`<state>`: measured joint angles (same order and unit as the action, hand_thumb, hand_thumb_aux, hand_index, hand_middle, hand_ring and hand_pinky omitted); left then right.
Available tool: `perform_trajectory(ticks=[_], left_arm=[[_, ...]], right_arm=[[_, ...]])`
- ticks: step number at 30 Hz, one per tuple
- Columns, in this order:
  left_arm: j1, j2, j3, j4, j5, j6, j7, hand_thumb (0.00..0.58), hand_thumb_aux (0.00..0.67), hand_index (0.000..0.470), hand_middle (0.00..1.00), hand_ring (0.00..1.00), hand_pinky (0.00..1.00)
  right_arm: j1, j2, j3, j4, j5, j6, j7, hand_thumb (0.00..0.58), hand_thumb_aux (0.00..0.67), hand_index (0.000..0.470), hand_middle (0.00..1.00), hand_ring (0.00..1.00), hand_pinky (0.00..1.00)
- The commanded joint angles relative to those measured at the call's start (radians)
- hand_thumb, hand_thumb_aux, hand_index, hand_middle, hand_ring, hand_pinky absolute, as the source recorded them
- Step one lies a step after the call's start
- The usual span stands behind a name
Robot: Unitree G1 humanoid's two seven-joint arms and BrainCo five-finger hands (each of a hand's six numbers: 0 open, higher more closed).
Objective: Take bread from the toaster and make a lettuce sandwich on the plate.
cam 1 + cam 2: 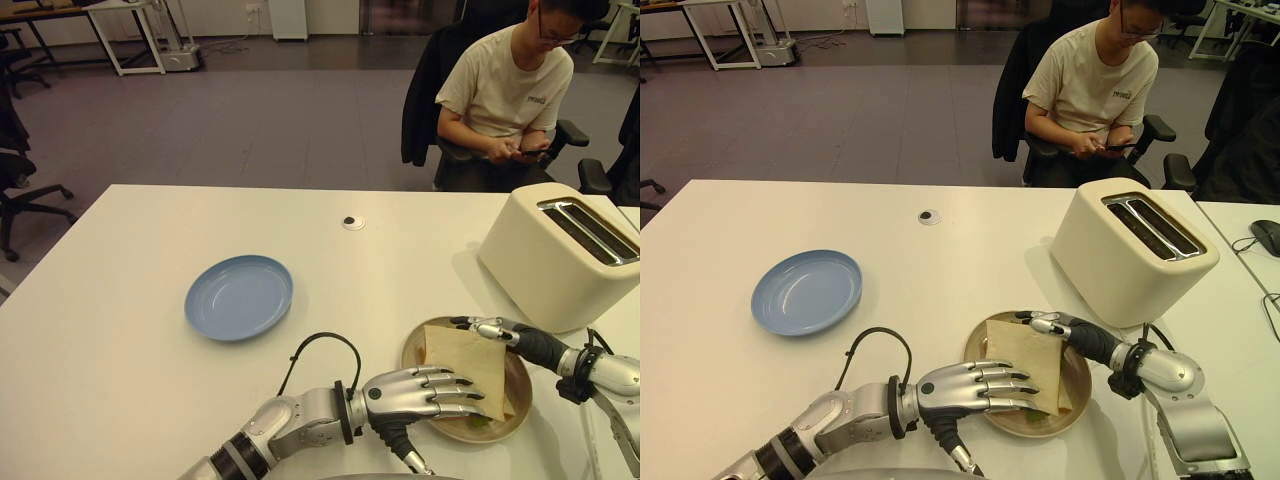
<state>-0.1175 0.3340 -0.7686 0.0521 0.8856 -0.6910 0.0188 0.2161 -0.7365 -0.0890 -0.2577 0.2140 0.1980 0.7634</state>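
A tan plate (521, 392) sits at the front right of the white table, in front of the cream toaster (556, 258). A slice of bread (470, 365) lies on the plate, with a bit of green lettuce (482, 422) showing under its near edge. My left hand (425, 392) rests flat with outstretched fingers on the bread's left side. My right hand (1055, 325) touches the bread's far right edge with straight fingers. The toaster's slots (1150, 227) look dark, and I see no bread standing out of them.
An empty blue plate (238, 297) lies left of centre on the table (120, 330). A small round black-and-white disc (353, 222) sits near the far edge. A dark mouse (1268, 236) lies on the neighbouring desk at right.
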Motion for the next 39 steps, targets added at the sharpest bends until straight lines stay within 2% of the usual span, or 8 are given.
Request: perform_trajectory(ticks=[1,23,25,26,27,28,30,39], left_arm=[[0.015,0.033,-0.023,0.065,0.011,0.001,-0.054,0.0,0.0,0.0,0.0,0.0,0.0],[0.069,-0.01,0.097,-0.216,-0.316,0.089,-0.155,0.0,0.0,0.0,0.0,0.0,0.0],[0.096,-0.032,0.124,-0.363,-0.668,0.226,-0.236,0.0,0.0,0.0,0.7,0.7,0.7],[0.101,-0.033,0.141,-0.426,-0.824,0.295,-0.272,0.0,0.0,0.0,1.0,1.0,1.0],[0.103,-0.023,0.155,-0.469,-0.952,0.346,-0.303,0.0,0.0,0.0,1.0,1.0,1.0],[0.106,-0.006,0.171,-0.492,-1.042,0.379,-0.332,0.539,0.491,0.345,1.0,1.0,1.0],[0.124,0.054,0.187,-0.503,-1.13,0.415,-0.404,0.58,0.67,0.47,1.0,1.0,1.0],[0.16,0.315,0.206,-0.38,-0.941,0.449,-0.697,0.58,0.67,0.47,1.0,1.0,1.0]], right_arm=[[-0.042,0.036,-0.057,-0.079,0.073,0.015,-0.021,0.0,0.0,0.0,0.0,0.0,0.0],[-0.198,0.179,-0.26,-0.079,0.216,-0.018,-0.196,0.0,0.0,0.0,0.0,0.0,0.0],[-0.17,0.196,-0.271,-0.075,0.272,-0.026,-0.152,0.036,0.021,0.015,0.0,0.0,0.0],[-0.159,0.201,-0.276,-0.077,0.299,-0.029,-0.128,0.487,0.402,0.282,0.0,0.0,0.0],[-0.15,0.206,-0.284,-0.082,0.335,-0.03,-0.1,0.58,0.67,0.47,0.0,0.0,0.0],[-0.142,0.207,-0.296,-0.089,0.372,-0.029,-0.073,0.58,0.67,0.47,0.29,0.29,0.29],[-0.121,0.192,-0.326,-0.103,0.467,0.004,-0.01,0.58,0.67,0.47,0.96,0.96,0.96],[0.283,-0.152,-0.311,0.0,0.36,-0.029,0.632,0.58,0.67,0.47,1.0,1.0,1.0]])
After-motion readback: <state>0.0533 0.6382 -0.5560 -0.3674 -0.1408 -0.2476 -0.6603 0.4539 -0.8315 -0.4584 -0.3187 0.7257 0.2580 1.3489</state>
